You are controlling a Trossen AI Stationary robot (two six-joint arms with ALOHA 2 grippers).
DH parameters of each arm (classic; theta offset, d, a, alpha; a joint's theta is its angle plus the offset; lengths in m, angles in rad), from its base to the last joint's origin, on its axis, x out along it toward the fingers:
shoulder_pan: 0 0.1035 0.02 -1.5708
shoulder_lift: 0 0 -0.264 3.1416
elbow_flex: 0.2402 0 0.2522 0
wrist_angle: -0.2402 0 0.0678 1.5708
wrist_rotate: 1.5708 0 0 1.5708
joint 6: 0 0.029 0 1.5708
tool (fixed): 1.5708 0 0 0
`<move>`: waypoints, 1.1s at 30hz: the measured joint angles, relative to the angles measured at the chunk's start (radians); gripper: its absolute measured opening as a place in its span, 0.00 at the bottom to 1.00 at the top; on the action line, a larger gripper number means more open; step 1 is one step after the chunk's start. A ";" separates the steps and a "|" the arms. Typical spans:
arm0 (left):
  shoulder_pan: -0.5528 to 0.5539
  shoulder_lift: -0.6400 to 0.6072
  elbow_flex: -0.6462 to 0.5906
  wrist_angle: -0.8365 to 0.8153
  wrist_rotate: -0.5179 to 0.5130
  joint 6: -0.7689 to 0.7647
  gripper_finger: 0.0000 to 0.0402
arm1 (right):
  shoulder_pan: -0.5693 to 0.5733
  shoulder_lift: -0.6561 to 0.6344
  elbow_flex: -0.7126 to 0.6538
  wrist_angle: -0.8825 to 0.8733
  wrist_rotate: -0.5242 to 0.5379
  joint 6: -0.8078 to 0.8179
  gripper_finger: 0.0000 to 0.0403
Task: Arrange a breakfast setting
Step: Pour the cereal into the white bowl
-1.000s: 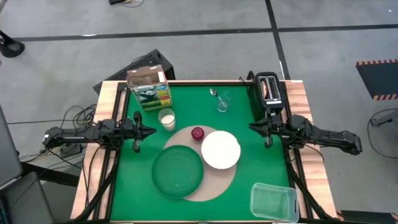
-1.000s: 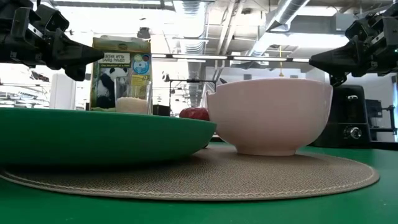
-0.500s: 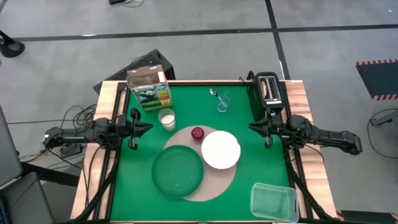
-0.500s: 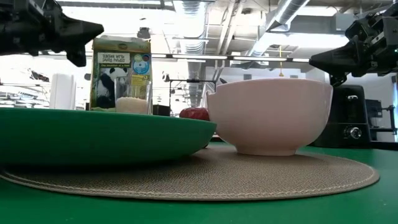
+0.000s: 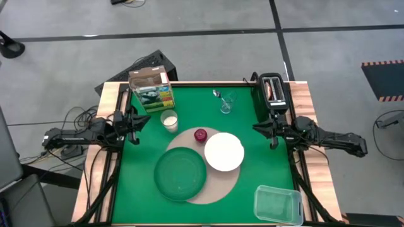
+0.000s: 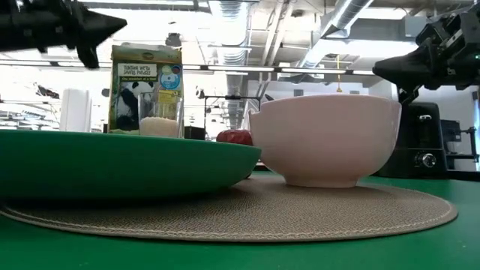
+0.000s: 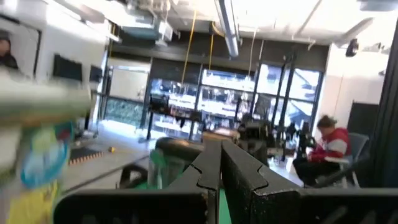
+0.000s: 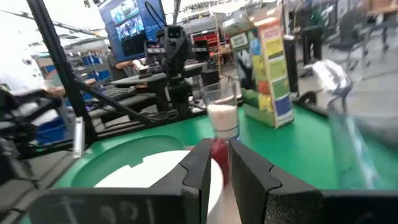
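A round tan mat [image 5: 219,184] lies mid-table. On it rest a dark-green plate [image 5: 180,173] and a white bowl [image 5: 224,152], with a small red fruit [image 5: 201,135] at the mat's far edge. The cereal box [image 5: 150,89] stands at the far left, with a glass of milk [image 5: 169,120] beside it. A clear glass [image 5: 225,104] at the far middle has a metal spoon [image 5: 216,94] leaning in it. My left gripper [image 5: 144,120] hovers shut over the table's left edge, tipped upward. My right gripper [image 5: 255,128] hovers level at the right edge, its fingers [image 8: 200,167] a narrow gap apart, holding nothing.
A black toaster [image 5: 273,91] stands at the far right corner. A clear plastic tub [image 5: 278,205] sits at the near right corner. Green table surface lies bare at the near left and between the bowl and my right gripper. A person sits in the room beyond.
My left gripper has risen and tipped its fingers upward while drawing back toward the table's left edge. It has stayed shut. Nothing on the table has moved.
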 joint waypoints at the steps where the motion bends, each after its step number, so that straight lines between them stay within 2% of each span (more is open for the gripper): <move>1: 0.000 0.019 0.020 -0.002 0.000 0.010 0.00 | -0.002 0.000 0.000 0.008 0.012 -0.010 0.21; 9: 0.000 0.139 0.140 0.000 -0.035 0.146 0.00 | -0.030 0.000 0.000 0.037 0.089 -0.060 0.21; 13: 0.002 0.166 0.213 -0.021 -0.141 0.209 0.04 | -0.052 0.000 0.000 0.036 0.095 -0.061 0.21; 17: 0.003 0.212 0.313 -0.158 -0.211 0.230 0.16 | -0.072 0.000 0.000 0.036 0.095 -0.061 0.21; 24: 0.010 0.358 0.537 -0.451 -0.383 0.174 0.47 | -0.101 0.000 0.000 0.041 0.093 -0.062 0.21; 30: 0.104 0.518 0.755 -0.725 -0.391 0.069 0.67 | -0.104 0.000 0.000 0.041 0.091 -0.063 0.21; 33: 0.170 0.592 0.845 -0.828 -0.334 0.045 0.71 | -0.104 0.000 0.000 0.039 0.090 -0.063 0.21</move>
